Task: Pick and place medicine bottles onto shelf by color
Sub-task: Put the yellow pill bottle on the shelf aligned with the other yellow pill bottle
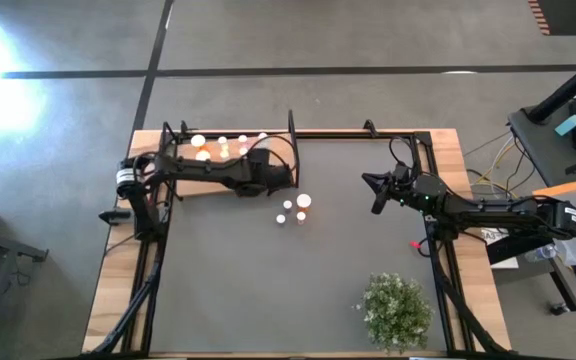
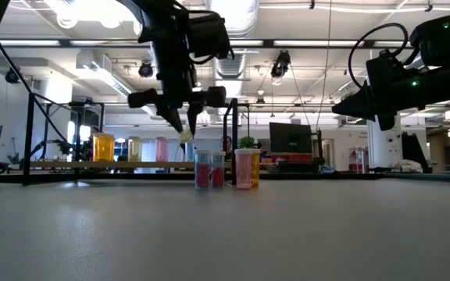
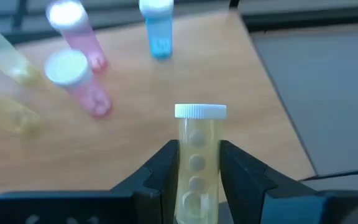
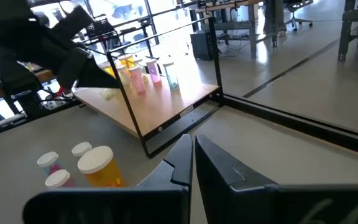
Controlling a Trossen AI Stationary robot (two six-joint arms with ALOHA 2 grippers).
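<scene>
Step in hand: carrying a yellow-green bottle [image 3: 199, 163] to the shelf [image 3: 185, 74]; as I read it, this is the placing half of one pick-and-place.
Left end effector [image 3: 199, 177]: clamped on that yellow-green bottle by its body, white cap up, held above the shelf's bare front part, near the corner closest to the desk's middle.
Right end effector [image 4: 191, 163]: fingers pressed together on nothing, hanging over the desk well apart from the shelf, waiting.
Next move, my guess: swing toward the yellowish bottles at the shelf's far side, lower until the base meets the wood, then let go; the pink ones [image 3: 86, 84] stand close, so little room for drift.
Count on shelf: two pink and one blue bottle [image 3: 158, 30] are plain; at least one pale yellow and an orange beside them, exact total I cannot tell.
Count off shelf: four bottles [image 1: 294, 209] on the desk [image 1: 268, 290] just beside the shelf's corner, two small blue, one small pink and one larger orange [image 4: 99, 167].
Also there: one green plant [image 1: 396, 310], well apart from the shelf.
</scene>
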